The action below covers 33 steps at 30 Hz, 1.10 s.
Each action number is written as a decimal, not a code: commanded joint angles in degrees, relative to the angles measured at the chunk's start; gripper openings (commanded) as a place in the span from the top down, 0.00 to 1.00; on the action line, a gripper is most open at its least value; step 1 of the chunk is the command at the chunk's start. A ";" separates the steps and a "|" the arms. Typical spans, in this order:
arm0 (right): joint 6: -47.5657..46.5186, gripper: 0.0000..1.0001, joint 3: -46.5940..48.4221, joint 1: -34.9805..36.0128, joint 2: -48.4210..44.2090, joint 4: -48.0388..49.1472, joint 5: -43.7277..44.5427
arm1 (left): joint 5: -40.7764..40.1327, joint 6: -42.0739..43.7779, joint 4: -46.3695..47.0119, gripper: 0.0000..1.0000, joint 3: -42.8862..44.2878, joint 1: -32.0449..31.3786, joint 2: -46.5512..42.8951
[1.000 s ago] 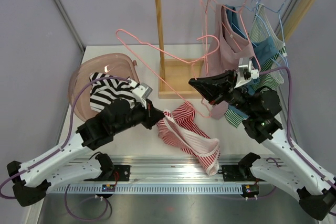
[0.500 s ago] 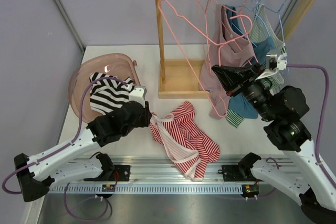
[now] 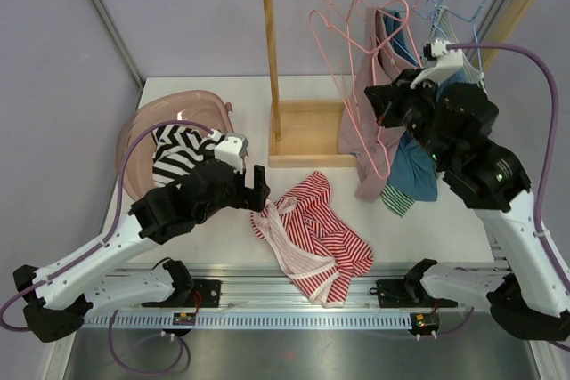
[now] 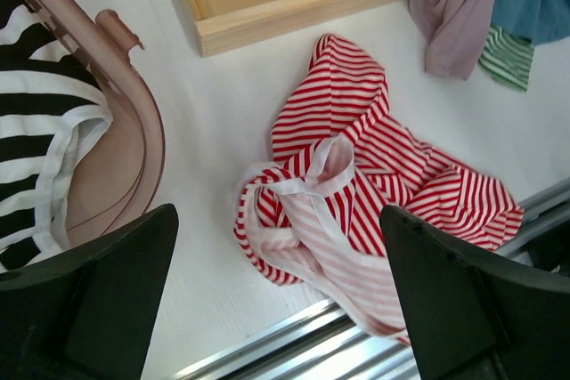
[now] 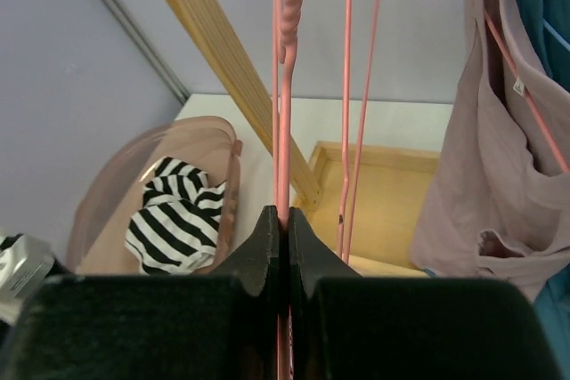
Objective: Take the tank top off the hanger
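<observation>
Left wrist: tank top [image 4: 356,189] beneath claw [image 4: 278,213]

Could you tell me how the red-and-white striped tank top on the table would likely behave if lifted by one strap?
The red-and-white striped tank top would probably be floppy: it lies crumpled in folds on the table. Its thin fabric suggests it is light. Lifted by one looped strap, the rest would likely hang and drag.

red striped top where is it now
In the top view the red top lies crumpled on the table, front centre, right of the open left pincer.
</observation>
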 commanded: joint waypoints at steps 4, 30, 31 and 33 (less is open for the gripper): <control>-4.75 1.00 13.04 0.49 10.36 -7.23 7.26 | -0.07 4.32 -10.36 0.01 4.58 -1.49 -2.72; -16.10 1.00 44.89 1.46 41.48 -9.61 15.79 | -5.53 2.74 -9.58 0.01 -5.00 -1.57 -9.84; -16.10 1.00 44.53 1.37 41.39 -9.61 15.62 | -5.62 2.74 -9.67 0.01 -4.91 -1.57 -9.76; -14.53 0.96 42.78 1.37 40.35 -9.18 15.09 | -5.27 2.83 -9.58 0.01 -4.91 -1.57 -9.76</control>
